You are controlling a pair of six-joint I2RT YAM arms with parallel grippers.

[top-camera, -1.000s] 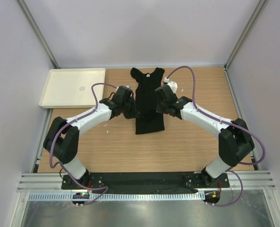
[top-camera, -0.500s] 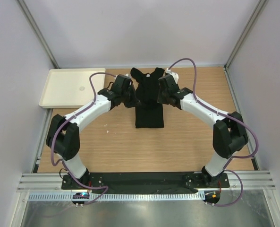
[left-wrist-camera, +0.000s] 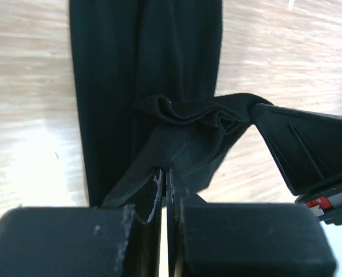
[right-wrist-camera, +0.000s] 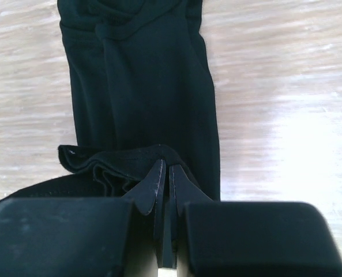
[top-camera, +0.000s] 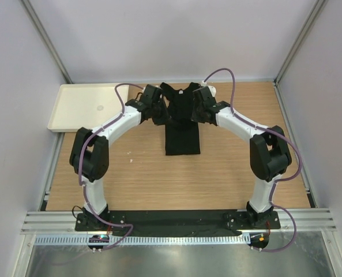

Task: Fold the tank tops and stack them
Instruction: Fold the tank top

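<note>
A black tank top lies in a long narrow strip at the middle back of the wooden table, straps toward the back wall. My left gripper is shut on the top's left edge, and my right gripper is shut on its right edge, both about midway along the strip. In the left wrist view the left gripper pinches a bunched fold of the tank top, with the right gripper's finger at the right. In the right wrist view the right gripper pinches folded cloth of the tank top.
A cream tray sits at the back left of the table. Grey walls stand behind and on both sides. Bare wood lies between the tank top and the arm bases.
Both grippers have moved toward the back wall, holding the cloth. The tank top's near hem has been drawn back with them, making the strip shorter.
</note>
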